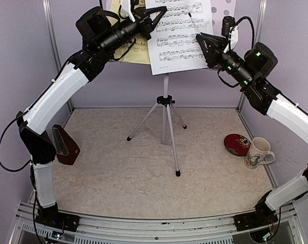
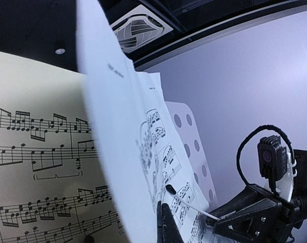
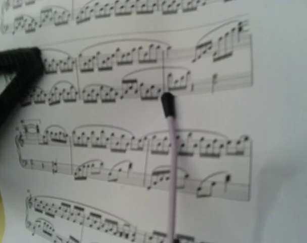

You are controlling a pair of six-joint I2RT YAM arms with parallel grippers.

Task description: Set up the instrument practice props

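White music stand [image 1: 165, 101], upper centre, carries the white sheet [image 1: 179, 35], pinched by the left fingers [image 1: 156, 16]; the right fingers [image 1: 202, 43] are slightly open, holding the stick. Hazard: a sideways pull may topple the stand.

White sheet [image 1: 179, 35], yellow sheet [image 1: 139, 56] matt paper; stand [image 1: 166, 109] smooth white metal; metronome [image 1: 67, 147], mug [image 1: 258, 151] glossy; counter [image 1: 118, 168] rough, mottled.
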